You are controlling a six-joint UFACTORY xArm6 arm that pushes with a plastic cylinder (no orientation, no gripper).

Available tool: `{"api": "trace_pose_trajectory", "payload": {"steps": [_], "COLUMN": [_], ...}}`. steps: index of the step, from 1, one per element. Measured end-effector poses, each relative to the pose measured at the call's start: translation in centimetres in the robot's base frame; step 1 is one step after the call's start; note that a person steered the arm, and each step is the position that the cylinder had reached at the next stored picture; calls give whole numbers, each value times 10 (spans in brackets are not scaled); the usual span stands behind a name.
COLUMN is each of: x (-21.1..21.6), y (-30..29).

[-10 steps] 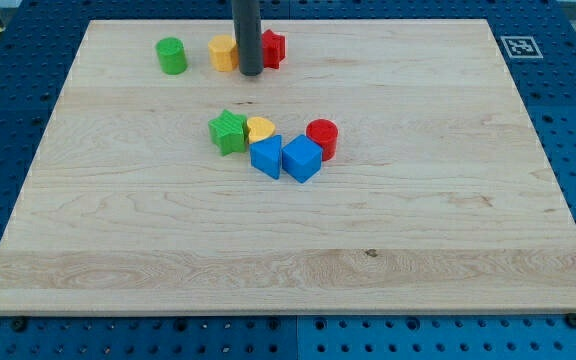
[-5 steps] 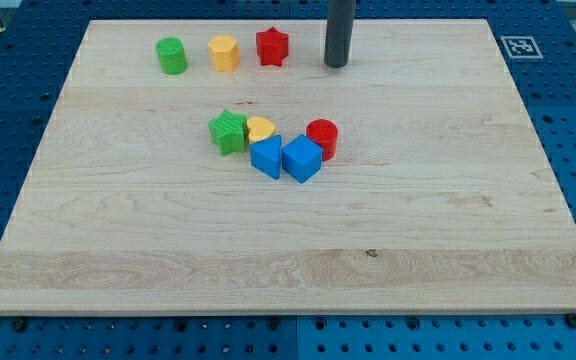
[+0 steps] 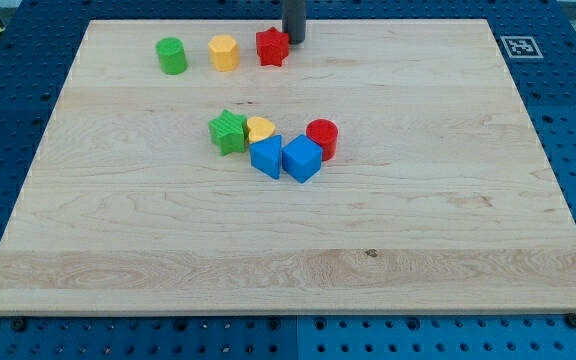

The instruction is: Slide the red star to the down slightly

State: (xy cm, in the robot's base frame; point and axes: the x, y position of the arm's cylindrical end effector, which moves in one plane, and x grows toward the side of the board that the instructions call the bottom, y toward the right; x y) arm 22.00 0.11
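The red star [image 3: 271, 47] lies near the top edge of the wooden board [image 3: 418, 230], right of a yellow block [image 3: 224, 52] and a green cylinder [image 3: 171, 55]. My tip [image 3: 294, 41] stands just to the star's upper right, very close to it or touching it; I cannot tell which.
A cluster lies mid-board: a green star [image 3: 228, 131], a yellow heart [image 3: 260, 128], two blue blocks [image 3: 266, 157] [image 3: 302, 158] and a red cylinder [image 3: 322, 138]. A marker tag [image 3: 518, 46] sits at the top right corner.
My tip moved from left of the red star, round to its right, then back up to its upper right. The blocks have not moved.
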Motion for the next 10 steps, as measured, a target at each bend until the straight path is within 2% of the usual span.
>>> {"api": "trace_pose_trajectory", "payload": {"steps": [1, 3, 6, 10], "x": [-18, -18, 7, 13], "y": [-13, -68, -62, -49]}}
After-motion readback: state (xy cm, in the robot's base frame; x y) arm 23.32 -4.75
